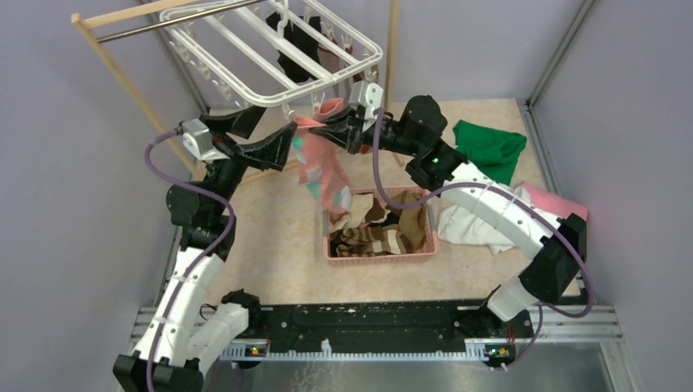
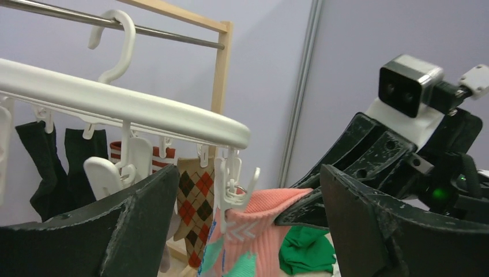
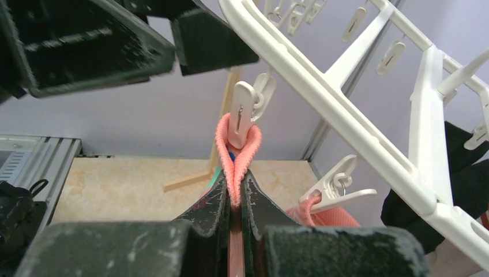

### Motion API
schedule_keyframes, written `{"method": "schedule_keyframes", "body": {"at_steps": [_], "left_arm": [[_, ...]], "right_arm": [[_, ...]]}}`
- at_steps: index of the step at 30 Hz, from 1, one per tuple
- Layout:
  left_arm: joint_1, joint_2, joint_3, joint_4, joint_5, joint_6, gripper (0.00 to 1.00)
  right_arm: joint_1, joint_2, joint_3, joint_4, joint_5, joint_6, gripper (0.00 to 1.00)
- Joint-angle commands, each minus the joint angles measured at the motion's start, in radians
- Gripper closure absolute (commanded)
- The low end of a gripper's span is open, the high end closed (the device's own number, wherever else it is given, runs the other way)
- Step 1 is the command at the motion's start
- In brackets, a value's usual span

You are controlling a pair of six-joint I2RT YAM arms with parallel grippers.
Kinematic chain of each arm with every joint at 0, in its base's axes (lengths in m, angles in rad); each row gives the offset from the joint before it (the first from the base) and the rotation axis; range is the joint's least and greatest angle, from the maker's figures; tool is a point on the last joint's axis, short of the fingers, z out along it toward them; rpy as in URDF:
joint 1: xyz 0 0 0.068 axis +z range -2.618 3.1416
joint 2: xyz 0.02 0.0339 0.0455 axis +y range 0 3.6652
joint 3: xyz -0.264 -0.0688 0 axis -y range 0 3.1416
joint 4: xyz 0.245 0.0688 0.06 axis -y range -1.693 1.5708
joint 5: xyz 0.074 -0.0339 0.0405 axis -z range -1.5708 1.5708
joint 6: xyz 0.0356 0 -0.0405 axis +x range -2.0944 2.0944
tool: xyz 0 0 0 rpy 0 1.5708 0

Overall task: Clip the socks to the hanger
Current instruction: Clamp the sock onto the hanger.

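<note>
The white grid hanger hangs from the rod at the back. A pink-teal sock hangs below its near rim. A white clip grips the sock's cuff. My right gripper is shut on that cuff just beside the clip, and its jaws pinch the pink fold in the right wrist view. My left gripper is open, with its fingers spread wide on either side of the clip and touching nothing. An argyle sock, black socks and a second pink sock hang clipped.
A pink basket with several brown and striped socks sits on the table below the hanging sock. Green, white and pink cloths lie at the right. The wooden rack with its metal rod stands at the back left.
</note>
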Motion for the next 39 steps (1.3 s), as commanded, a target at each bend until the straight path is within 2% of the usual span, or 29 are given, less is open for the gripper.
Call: {"method": "schedule_keyframes", "body": {"at_steps": [1,8,14,21,29,39], "left_arm": [[0.004,-0.107,0.035,-0.166,-0.027,0.069,0.02],[0.004,-0.239,0.037,-0.445,-0.015,0.141,0.02],[0.004,-0.312,0.019,-0.583,-0.058,0.181,0.01],[0.004,-0.362,-0.014,-0.629,-0.087,0.217,0.01],[0.004,-0.37,-0.039,-0.606,-0.062,0.23,0.01],[0.004,-0.368,-0.075,-0.551,-0.035,0.213,0.01]], "right_arm": [[0.008,-0.018,-0.007,0.022,0.013,-0.018,1.0],[-0.004,-0.015,-0.028,0.013,0.019,-0.012,1.0],[-0.053,-0.027,-0.059,-0.007,0.025,0.029,1.0],[-0.161,-0.032,-0.048,-0.064,0.026,0.041,1.0],[-0.287,0.0,0.001,-0.128,0.022,0.03,1.0],[-0.408,0.112,0.156,-0.179,0.016,-0.049,1.0]]}}
